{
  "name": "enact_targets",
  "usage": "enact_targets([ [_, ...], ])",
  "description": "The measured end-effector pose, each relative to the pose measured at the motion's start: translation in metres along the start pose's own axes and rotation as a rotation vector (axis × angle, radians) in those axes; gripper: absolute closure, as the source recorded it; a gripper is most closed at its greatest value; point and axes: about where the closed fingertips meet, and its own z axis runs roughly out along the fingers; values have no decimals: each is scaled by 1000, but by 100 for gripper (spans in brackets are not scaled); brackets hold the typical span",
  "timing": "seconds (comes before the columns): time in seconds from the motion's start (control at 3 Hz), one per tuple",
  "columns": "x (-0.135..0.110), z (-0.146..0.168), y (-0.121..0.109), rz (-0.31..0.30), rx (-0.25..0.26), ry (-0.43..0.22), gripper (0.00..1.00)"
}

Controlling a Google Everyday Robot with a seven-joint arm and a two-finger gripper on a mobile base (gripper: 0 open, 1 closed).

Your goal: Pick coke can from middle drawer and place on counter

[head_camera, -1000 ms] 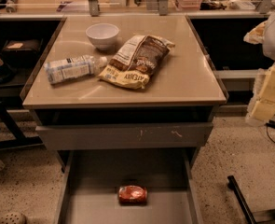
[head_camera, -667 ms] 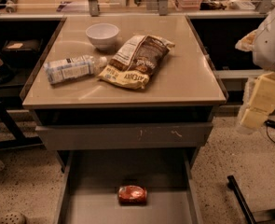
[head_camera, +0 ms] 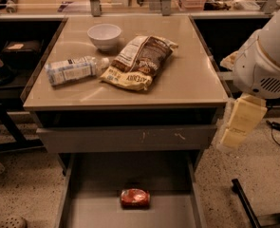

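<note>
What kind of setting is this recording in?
Likely a robotics lab or office workspace: a cabinet with a tan counter and open middle drawer, cluttered desks behind, loose cables on speckled floor. The gripper hangs right of the cabinet.

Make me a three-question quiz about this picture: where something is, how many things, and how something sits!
1. Where is the coke can? A) on the counter B) in the middle drawer C) in the claw
2. How many things lie on the counter? A) one B) five C) three
3. How is the water bottle? A) lying on its side B) upright C) in the bowl
Answers: 1 B, it lies on the open drawer's grey floor; 2 C, bowl, water bottle and chip bag; 3 A, it lies flat beside the chip bag. The claw hangs right of the counter.
</note>
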Motion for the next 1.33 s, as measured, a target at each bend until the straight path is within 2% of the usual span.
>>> enact_targets([
  [0.33,-6,29,18,12,-43,-26,0],
  [0.67,-23,96,49,43,-107,-69,0],
  [1.0,-32,157,80,67,-155,-86,0],
  [1.33,-30,166,85,68,-151,-85,0],
])
